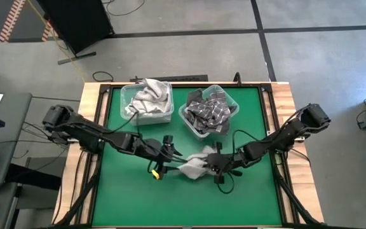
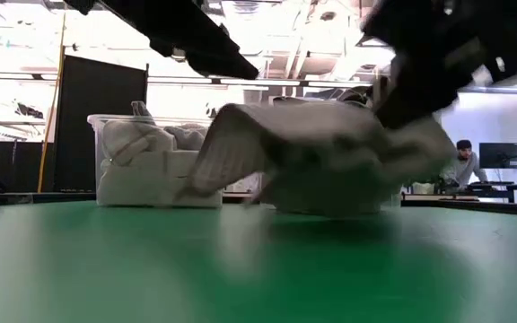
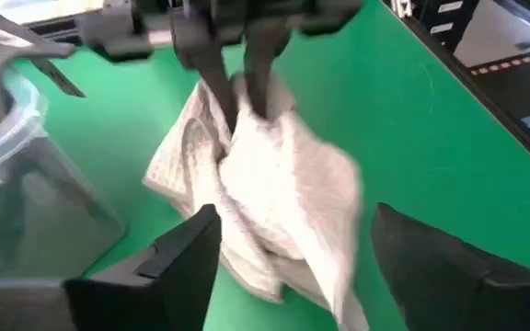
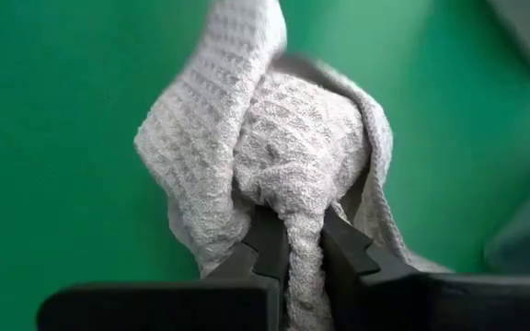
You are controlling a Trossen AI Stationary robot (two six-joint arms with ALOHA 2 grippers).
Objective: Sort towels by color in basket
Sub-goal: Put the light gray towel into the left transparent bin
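Observation:
A light grey waffle-weave towel point(image 1: 194, 166) point(image 2: 321, 161) hangs bunched just above the green mat between my two grippers. My right gripper point(image 1: 211, 163) point(image 4: 304, 246) reaches in from the table's right and is shut on it. My left gripper point(image 1: 170, 158) point(image 3: 288, 267) comes from the left and is open. Its fingers stand on either side of the towel's point(image 3: 274, 198) near end, and I see no touch. The left clear bin point(image 1: 148, 102) holds light grey and white towels. The right clear bin point(image 1: 210, 111) holds dark grey checked towels. My right gripper pinches a gathered bunch of the towel point(image 4: 302, 216) between its two fingers point(image 3: 217, 87), several layers folded together. The fingers come slanting down from the table's right. The towel bulges out past the fingertips, and its lower folds point(image 2: 240, 193) hang down to about the mat.
The two bins stand side by side at the far edge of the mat point(image 1: 119, 191), just beyond the grippers. The mat has a wooden frame point(image 1: 91, 114). Near half of the mat is free room. A person point(image 2: 460, 166) sits in the room behind.

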